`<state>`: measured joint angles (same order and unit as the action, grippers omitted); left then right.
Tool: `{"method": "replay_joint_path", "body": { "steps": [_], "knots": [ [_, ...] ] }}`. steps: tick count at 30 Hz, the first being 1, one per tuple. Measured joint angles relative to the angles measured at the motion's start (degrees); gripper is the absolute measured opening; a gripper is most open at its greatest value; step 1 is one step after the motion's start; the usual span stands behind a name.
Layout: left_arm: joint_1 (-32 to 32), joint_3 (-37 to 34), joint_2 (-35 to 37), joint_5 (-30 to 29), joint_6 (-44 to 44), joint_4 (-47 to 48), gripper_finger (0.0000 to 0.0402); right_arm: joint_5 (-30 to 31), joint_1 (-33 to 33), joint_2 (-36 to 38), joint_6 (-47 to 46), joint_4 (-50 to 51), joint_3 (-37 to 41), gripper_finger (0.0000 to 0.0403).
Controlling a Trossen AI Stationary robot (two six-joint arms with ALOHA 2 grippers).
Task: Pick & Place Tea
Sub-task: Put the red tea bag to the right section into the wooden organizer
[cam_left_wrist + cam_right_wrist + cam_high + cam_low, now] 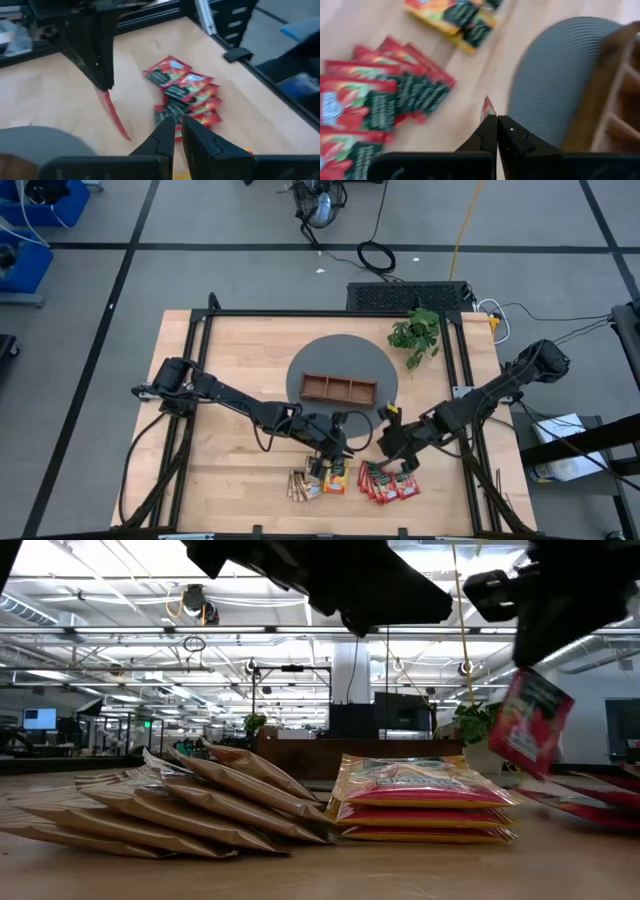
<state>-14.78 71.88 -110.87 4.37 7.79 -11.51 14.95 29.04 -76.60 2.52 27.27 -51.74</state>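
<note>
1. Tan sachets (300,485): a fanned pile lying flat near the front edge of the tabletop (230,340), leftmost of the three tea groups; in the low view they overlap like shingles (200,805).
2. Left gripper (325,463): raised over the orange pile, fingers closed together with nothing between them, as the left wrist view shows (177,131).
3. Orange sachets (335,478): a short stack just right of the tan pile, lying flat (425,802).
4. Red sachets (390,483): a spread pile on the tabletop, right of the orange stack and apart from it (187,92).
5. Right gripper (392,446): raised above the red pile, fingers pinched on one red sachet, which hangs clear of the tabletop (530,725).
6. Wooden tray (338,389): three compartments, resting on a grey round mat (340,355) behind the piles.
7. Plant (417,333): at the mat's far right.
</note>
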Motion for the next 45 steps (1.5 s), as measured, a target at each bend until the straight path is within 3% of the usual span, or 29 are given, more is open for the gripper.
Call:
{"method": "replay_joint_path", "body": {
  "steps": [5, 11, 16, 22, 28, 40, 45],
  "knots": [
    [-0.31, 0.01, -0.28, -8.13, 2.96, -0.73, 0.0094, 4.56, -0.10, 0.00, 2.68, -0.60, -1.84, 0.0000],
    [-0.26, 0.02, -1.29, -16.93, 0.84, -2.51, 0.0213, 7.86, -0.55, 0.02, 5.07, -3.48, -3.65, 0.0000],
    [0.65, 0.02, -1.25, -17.51, -3.27, -2.19, 0.0289, 10.58, -0.65, 0.00, 7.98, -4.36, -4.35, 0.0000],
    [1.88, 0.02, -1.25, -17.45, -6.98, -1.39, 0.0313, 10.50, -0.84, 0.00, 10.20, -8.01, -4.37, 0.0000],
    [1.95, 0.02, -1.25, -16.42, -6.88, -0.33, 0.0259, 10.50, -0.84, 0.00, 11.74, -9.58, -4.37, 0.0000],
    [1.96, 0.02, -1.25, -16.43, -4.39, -0.07, 0.0023, 10.40, -0.84, 0.00, 11.32, -9.67, -4.37, 0.0000],
    [2.01, 0.02, -1.25, -16.44, -3.80, 0.64, 0.0024, 10.37, -0.84, 0.00, 10.91, -9.71, -4.37, 0.0000]
  ]
}}
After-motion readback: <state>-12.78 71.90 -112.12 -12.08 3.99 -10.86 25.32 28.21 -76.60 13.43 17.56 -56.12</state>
